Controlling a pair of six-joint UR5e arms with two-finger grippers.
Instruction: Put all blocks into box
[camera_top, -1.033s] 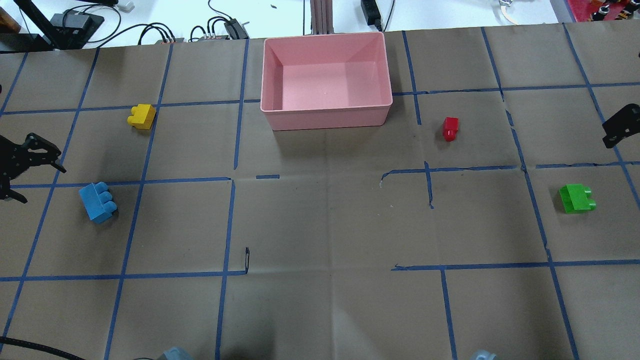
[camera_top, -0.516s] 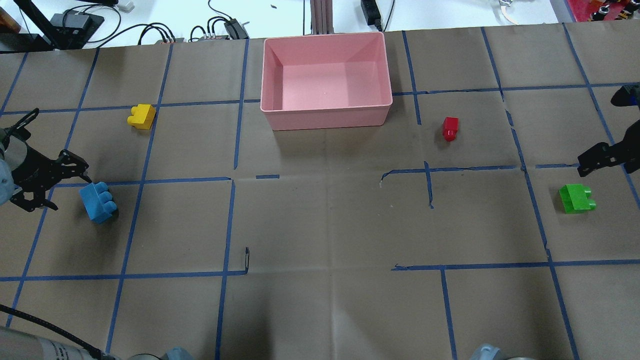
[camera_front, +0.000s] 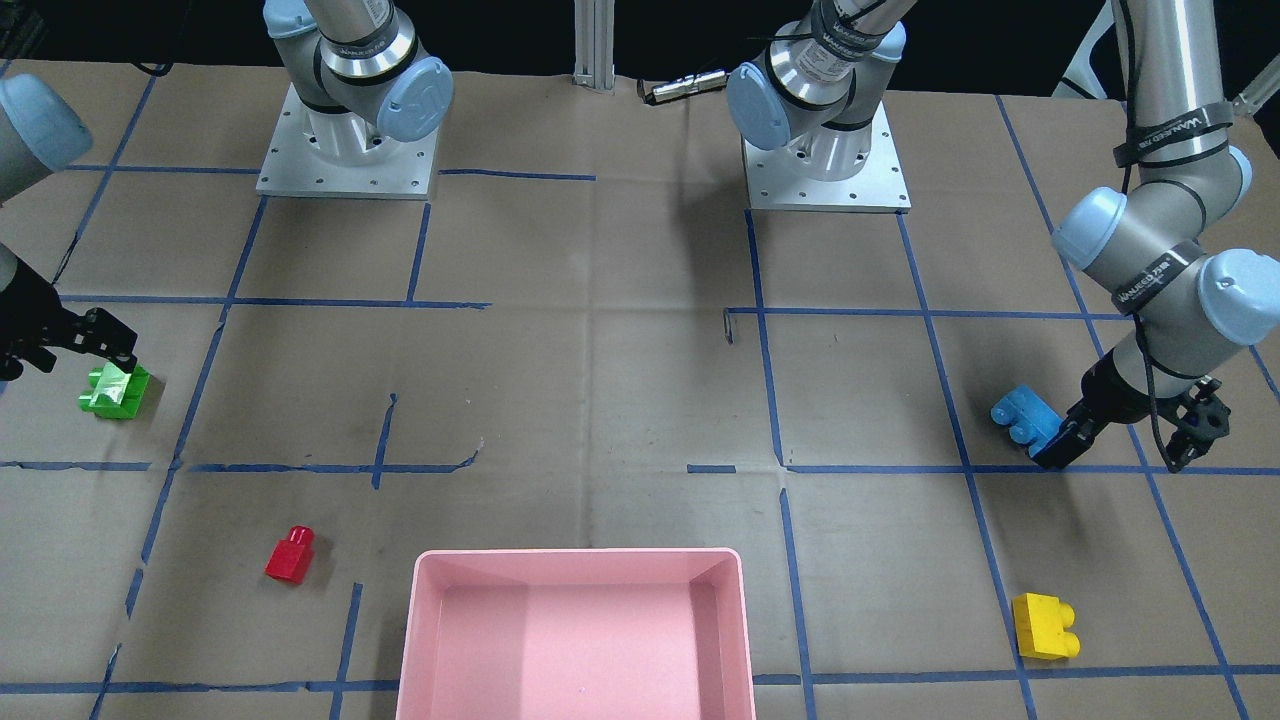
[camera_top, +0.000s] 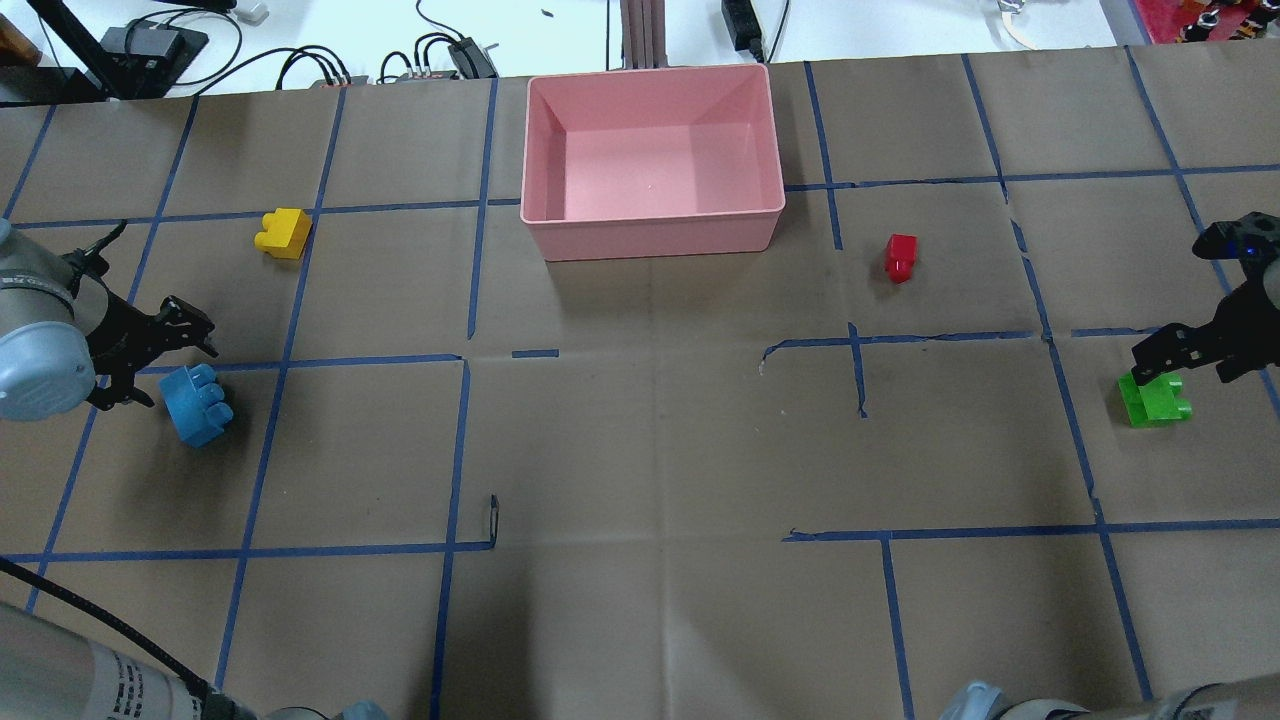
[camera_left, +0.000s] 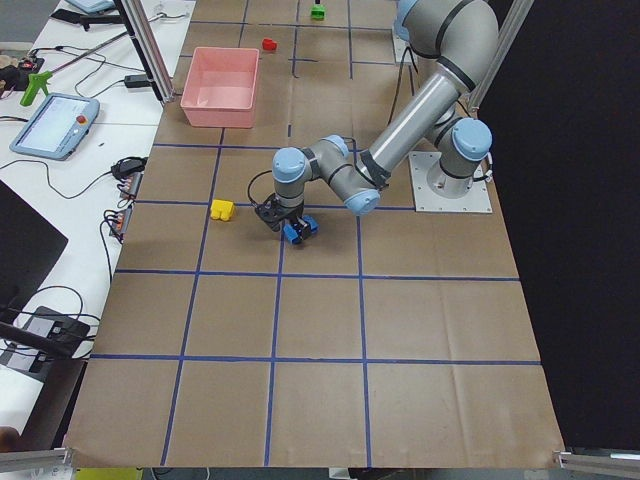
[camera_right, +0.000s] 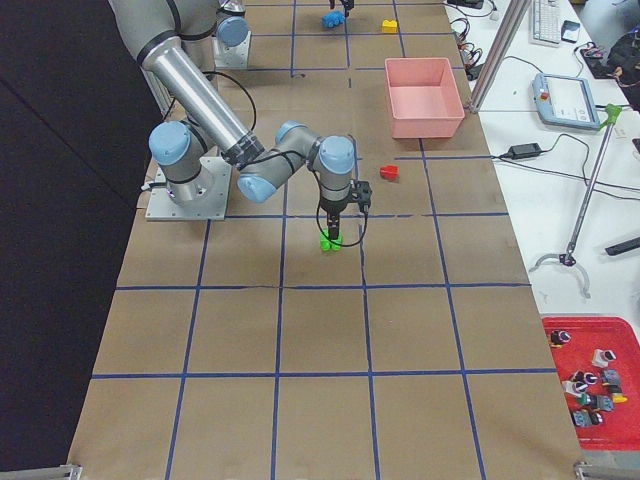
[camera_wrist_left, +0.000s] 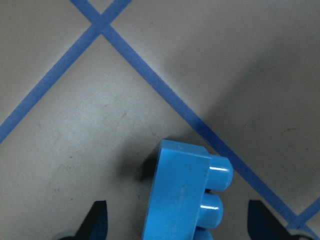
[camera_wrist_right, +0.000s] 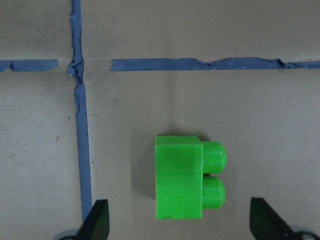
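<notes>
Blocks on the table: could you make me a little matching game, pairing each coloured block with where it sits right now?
Things:
1. green block
2. red block
3. blue block
4. yellow block

Places:
A. lying free on the paper, on the robot's left of the pink box
B. on the paper below the open left gripper
C. lying free on the paper, on the robot's right of the pink box
D. on the paper below the open right gripper

Pairs: 1-D, 2-C, 3-B, 4-A
</notes>
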